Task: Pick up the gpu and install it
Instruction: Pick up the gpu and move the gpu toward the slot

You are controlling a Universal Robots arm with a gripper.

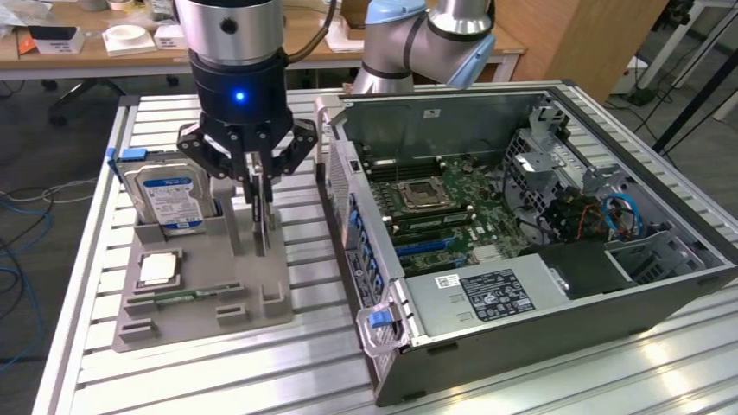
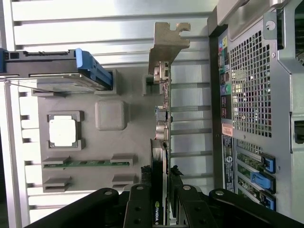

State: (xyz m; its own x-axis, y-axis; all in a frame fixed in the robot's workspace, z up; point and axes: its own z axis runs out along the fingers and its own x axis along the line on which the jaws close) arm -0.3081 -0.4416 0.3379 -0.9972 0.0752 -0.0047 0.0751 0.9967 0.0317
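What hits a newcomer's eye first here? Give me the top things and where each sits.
The black gripper stands out most, closed on the upright gpu, which hangs above the gray parts holder on the exterior view's left. To that view's right lies the open computer case, its green motherboard exposed. A hard drive with a blue-white label stands in the holder beside the gpu, further to the left.

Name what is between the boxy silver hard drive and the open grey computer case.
The gpu, a thin dark card, hangs on edge above the grey tray, with the black gripper closed on it. The exterior view shows this.
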